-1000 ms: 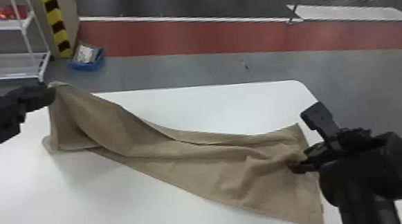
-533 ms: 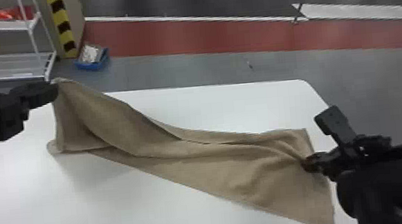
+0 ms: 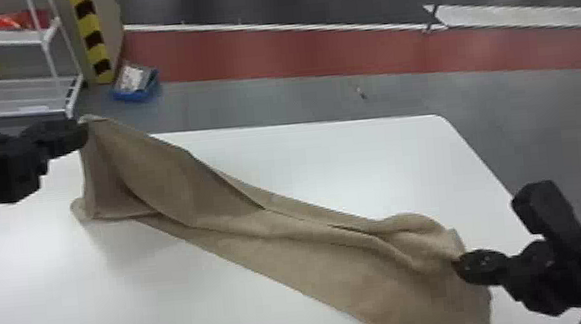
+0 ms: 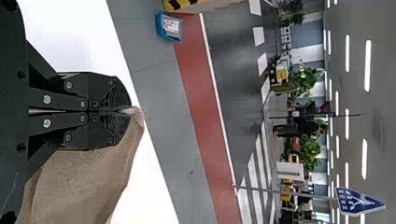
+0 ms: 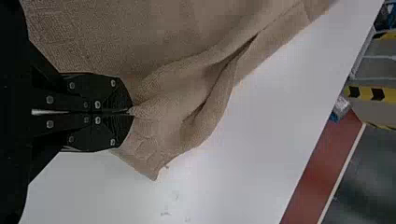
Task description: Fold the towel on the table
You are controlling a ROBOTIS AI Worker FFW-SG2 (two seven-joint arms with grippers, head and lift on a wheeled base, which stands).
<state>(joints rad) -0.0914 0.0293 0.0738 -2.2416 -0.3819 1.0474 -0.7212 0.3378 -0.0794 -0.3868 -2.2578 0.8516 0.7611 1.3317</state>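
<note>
My left gripper (image 3: 82, 134) holds up a corner of the brown towel (image 3: 286, 244) at the table's left side, and the cloth hangs down from it to the tabletop. In the left wrist view, the left gripper (image 4: 128, 111) is shut on that corner of the towel (image 4: 84, 184). My right gripper (image 3: 459, 265) is at the towel's right end. Seen from the right wrist, the right gripper (image 5: 130, 112) is shut on a pinch of towel (image 5: 163, 93), with creases spreading from its tips. Between the grippers the towel stretches diagonally, with long folds along it.
The white table (image 3: 355, 163) extends under and around the towel, with its far right corner rounded. Beyond it on the floor stand a white shelf rack (image 3: 22, 92), a blue bin (image 3: 135, 93) and a yellow-black striped post (image 3: 93, 38).
The right gripper has moved a little to the right in the head view, drawing the towel's right end along. The left gripper keeps its hold on the raised corner with little movement.
</note>
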